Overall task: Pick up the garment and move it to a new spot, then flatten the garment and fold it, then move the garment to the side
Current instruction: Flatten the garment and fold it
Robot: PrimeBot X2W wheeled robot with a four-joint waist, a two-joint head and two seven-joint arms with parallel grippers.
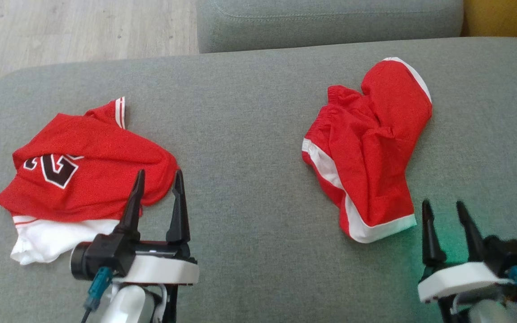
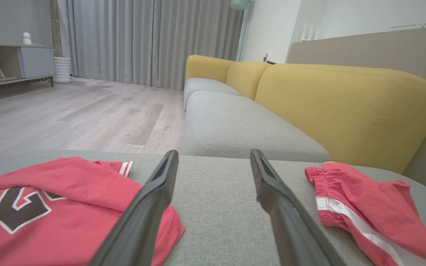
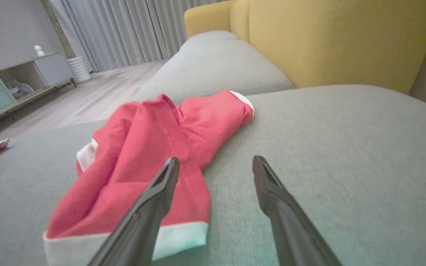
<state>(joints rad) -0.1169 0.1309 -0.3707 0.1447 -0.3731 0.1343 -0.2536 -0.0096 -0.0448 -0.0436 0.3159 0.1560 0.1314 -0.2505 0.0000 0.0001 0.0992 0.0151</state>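
Observation:
Two red garments lie crumpled on the grey sofa cushion. A red jersey with a dark number and a white underside lies at the left, also the jersey in the left wrist view. Red shorts with white trim lie at the right, also the shorts in the right wrist view. My left gripper stands open at the jersey's right edge, holding nothing; its own view shows the gripper over bare cushion. My right gripper is open just right of the shorts' near hem, the gripper empty.
A second grey seat cushion lies beyond the far edge, with a yellow backrest along the right. Wooden floor shows past the cushion's far left. Bare cushion lies between the two garments.

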